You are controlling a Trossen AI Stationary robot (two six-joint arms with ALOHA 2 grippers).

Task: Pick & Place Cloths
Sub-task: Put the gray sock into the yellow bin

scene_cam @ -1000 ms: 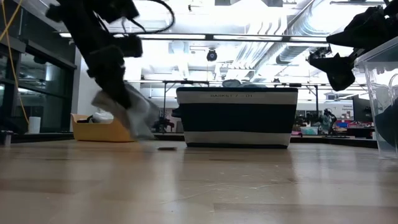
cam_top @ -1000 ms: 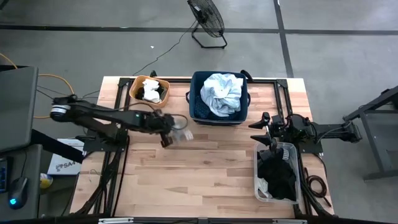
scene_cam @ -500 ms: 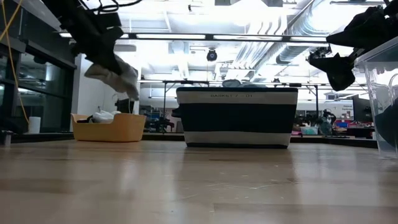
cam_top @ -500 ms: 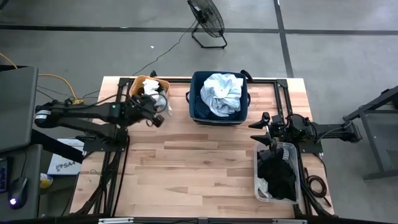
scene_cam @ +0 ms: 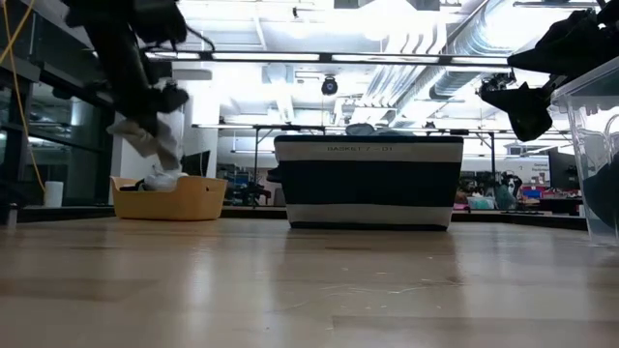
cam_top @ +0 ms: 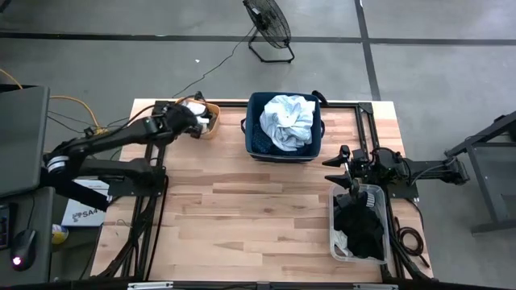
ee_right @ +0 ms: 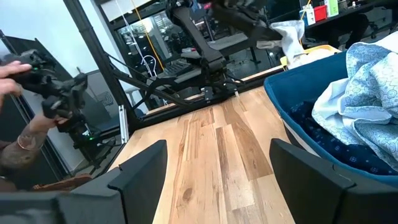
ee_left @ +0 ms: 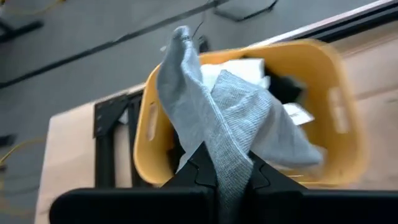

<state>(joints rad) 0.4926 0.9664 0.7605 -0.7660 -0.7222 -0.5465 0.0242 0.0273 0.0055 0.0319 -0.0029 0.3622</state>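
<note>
1. Cloths, item in hand: one grey sock (ee_left: 233, 134), pinched between the closed fingers of the left gripper (ee_left: 230, 177) and hanging above the orange tub (ee_left: 348, 118) at the table's far left corner. Its long axis runs roughly vertical in the low view (scene_cam: 147, 135), free end drooping toward the tub.
2. Surface: pale wooden plank table (cam_top: 258, 217) on a black frame, standing on a grey concrete floor.
3. Near right: clear plastic bin (cam_top: 379, 250) holding black pieces (cam_top: 361, 229). The right gripper (cam_top: 348, 171) waits just beyond its far edge, fingers spread apart and holding nothing.
4. Far centre: navy fabric bin (cam_top: 256, 137) containing a crumpled pale blue-white shirt (cam_top: 289, 121) over a dark-blue patterned shirt (ee_right: 336, 146).
5. Far left: the orange tub (cam_top: 211, 129), mostly covered by the left gripper (cam_top: 187, 122) in the high view; small white pieces (ee_left: 239, 67) and a black piece (ee_left: 287, 87) lie inside.
6. Room: a floor fan (cam_top: 268, 24) stands beyond the table's far edge. The low view alone shows ceiling lights (scene_cam: 329, 19), ducts and distant shelving behind the bins.
7. View differences: the left wrist view most clearly shows the tub's contents and the grip on the sock. Only the right wrist view shows a person's hand (ee_right: 22, 62) on a control rig off the table's left side.
</note>
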